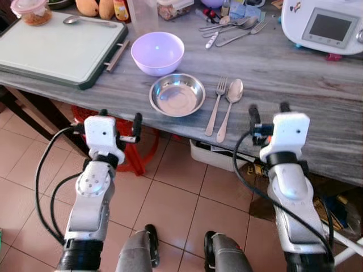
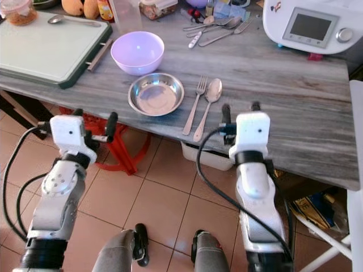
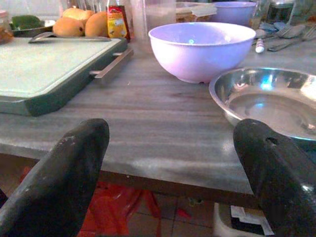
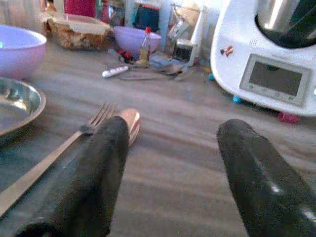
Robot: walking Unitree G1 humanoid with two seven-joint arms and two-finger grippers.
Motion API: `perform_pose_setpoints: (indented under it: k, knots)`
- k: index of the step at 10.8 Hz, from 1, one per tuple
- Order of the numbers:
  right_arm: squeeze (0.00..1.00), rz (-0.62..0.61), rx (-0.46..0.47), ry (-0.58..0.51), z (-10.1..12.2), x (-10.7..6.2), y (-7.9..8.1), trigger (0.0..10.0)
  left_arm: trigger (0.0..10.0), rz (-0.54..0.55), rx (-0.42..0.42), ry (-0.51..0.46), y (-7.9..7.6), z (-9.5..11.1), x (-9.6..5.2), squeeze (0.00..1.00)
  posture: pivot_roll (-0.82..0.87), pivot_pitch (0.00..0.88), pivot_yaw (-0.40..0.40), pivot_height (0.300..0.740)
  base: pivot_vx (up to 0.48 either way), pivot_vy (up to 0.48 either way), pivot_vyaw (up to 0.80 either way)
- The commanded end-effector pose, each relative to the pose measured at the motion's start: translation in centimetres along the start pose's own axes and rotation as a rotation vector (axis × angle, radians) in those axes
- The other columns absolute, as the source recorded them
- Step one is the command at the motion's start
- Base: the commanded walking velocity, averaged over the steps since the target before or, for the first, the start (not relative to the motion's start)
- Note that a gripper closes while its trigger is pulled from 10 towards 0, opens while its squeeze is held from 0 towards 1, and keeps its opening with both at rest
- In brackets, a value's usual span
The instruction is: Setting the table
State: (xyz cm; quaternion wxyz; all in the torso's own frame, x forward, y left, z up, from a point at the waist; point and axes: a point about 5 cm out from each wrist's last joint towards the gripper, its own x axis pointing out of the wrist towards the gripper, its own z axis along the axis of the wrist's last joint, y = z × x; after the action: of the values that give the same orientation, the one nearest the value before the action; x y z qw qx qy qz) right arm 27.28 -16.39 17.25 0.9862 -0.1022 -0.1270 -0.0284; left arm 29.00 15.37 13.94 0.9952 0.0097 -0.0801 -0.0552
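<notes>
Left tool [image 1: 120,119] released, its two black fingers spread wide and empty, held level with the near edge of the grey wood-grain counter [image 1: 295,79] and just short of it; in the left wrist view the fingers [image 3: 59,173] frame the counter edge, with the steel plate [image 3: 269,101] and the lilac bowl [image 3: 200,49] beyond. Right tool [image 1: 269,112] likewise released and empty, fingers apart, poised over the near edge of the counter, to the right of the cutlery; in the right wrist view one finger [image 4: 94,177] lies in front of the fork [image 4: 74,140] and spoon [image 4: 129,121]. The place setting sits near the counter's front edge: the shallow steel plate in the middle, the lilac bowl just behind it and close to touching, the fork immediately to the plate's right with the spoon alongside, both with handles toward the robot. To the far left lies a pale cutting board [image 1: 54,48] with a dark green rim, carrying a spoon and a lidded container at its back. Loose cutlery [image 1: 229,28] is scattered at the back of the counter; a white kitchen appliance with a screen [image 1: 326,25] stands at the back right. Below, a tiled floor [image 1: 170,198] and a red stool [image 1: 139,153] under the counter.
</notes>
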Motion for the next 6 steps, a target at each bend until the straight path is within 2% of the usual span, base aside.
perform_pose_setpoints:
  k: [1, 6]
  knots:
    - [0.01, -0.009, -0.001, 0.002, -0.23, -0.05, -0.11, 10.0, 10.0, 0.009, 0.009, 0.027, 0.09, -0.49, -0.08, 0.00, -0.06, 0.178, 0.042, 0.740, -0.285, 0.000, 0.00]
    - [0.00, -0.010, -0.001, -0.012, -0.15, 0.31, 0.11, 10.0, 10.0, 0.002, 0.005, 0.032, 0.04, -0.60, -0.17, 0.00, -0.06, 0.182, 0.039, 0.740, -0.279, 0.000, 0.00]
